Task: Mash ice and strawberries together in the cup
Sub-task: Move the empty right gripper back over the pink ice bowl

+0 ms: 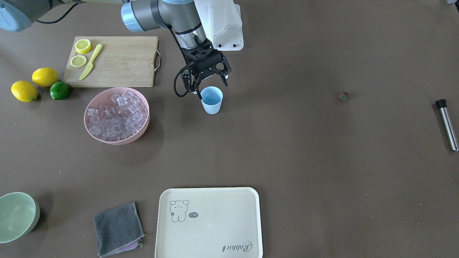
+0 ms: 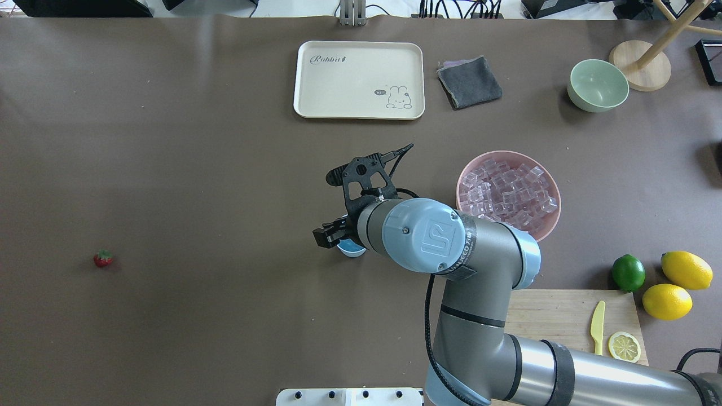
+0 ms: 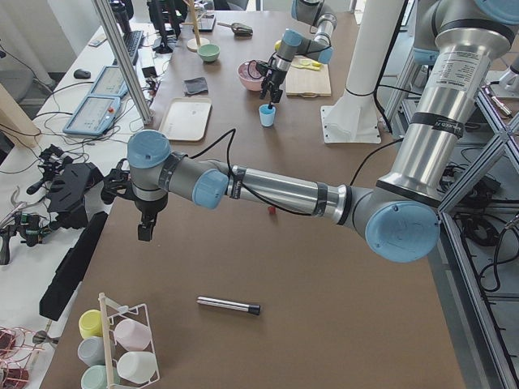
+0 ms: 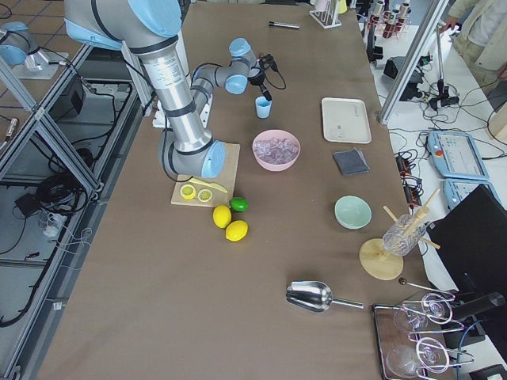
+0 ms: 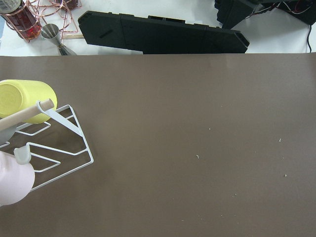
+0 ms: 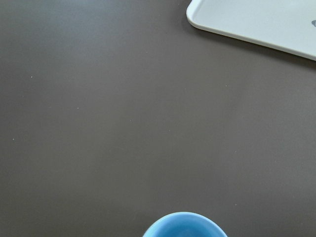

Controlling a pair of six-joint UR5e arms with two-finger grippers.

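Observation:
The light blue cup (image 1: 211, 100) stands upright near the table's middle, and I see nothing inside it. My right gripper (image 1: 212, 89) hangs open just over its rim, one finger on each side, holding nothing. The right wrist view shows the cup's rim (image 6: 185, 225) at the bottom edge and a corner of the cream tray. The ice (image 1: 116, 115) fills a pink bowl (image 1: 142, 134) beside the cup. A single small strawberry (image 1: 343, 96) lies alone, far from the cup towards my left side. My left gripper (image 3: 145, 233) hovers over bare table near the far end; it is open.
A steel muddler (image 1: 447, 123) lies near the left end. A cutting board (image 1: 122, 61) holds lemon halves and a yellow knife, with lemons and a lime (image 1: 59, 90) beside it. A cream tray (image 1: 209, 222), a grey cloth (image 1: 117, 228) and a green bowl (image 1: 18, 216) lie along the far edge.

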